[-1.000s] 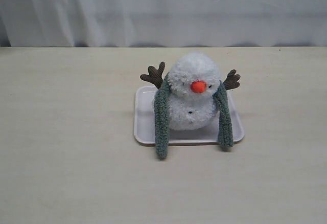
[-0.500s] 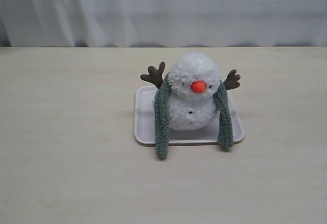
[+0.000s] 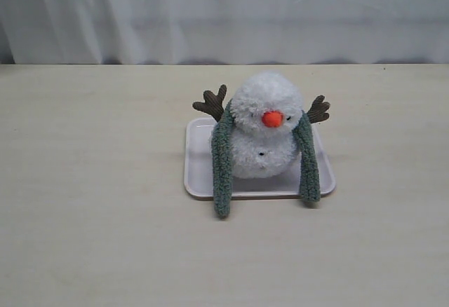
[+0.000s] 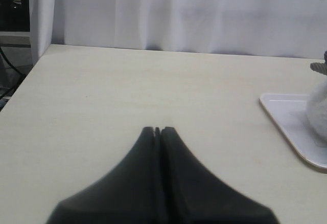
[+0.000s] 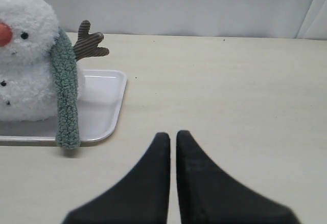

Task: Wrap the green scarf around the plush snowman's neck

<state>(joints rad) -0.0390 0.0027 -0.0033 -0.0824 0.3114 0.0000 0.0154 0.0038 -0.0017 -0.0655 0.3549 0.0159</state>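
Observation:
The plush snowman (image 3: 261, 146) sits upright on a white tray (image 3: 198, 174) at the table's middle. The green scarf (image 3: 222, 167) lies behind the snowman's neck (image 3: 245, 129); its two ends hang down the front, one on each side, and reach past the tray's front rim. In the right wrist view the snowman (image 5: 25, 65) and one scarf end (image 5: 66, 101) show off to the side of my right gripper (image 5: 173, 134), which is shut and empty over bare table. My left gripper (image 4: 157, 130) is shut and empty, well away from the tray (image 4: 286, 124). Neither gripper shows in the exterior view.
Brown twig arms (image 3: 211, 102) stick out on both sides of the head. A white curtain (image 3: 224, 12) hangs behind the table's far edge. The table's side edge (image 4: 23, 81) shows in the left wrist view, with dark gear beyond it.

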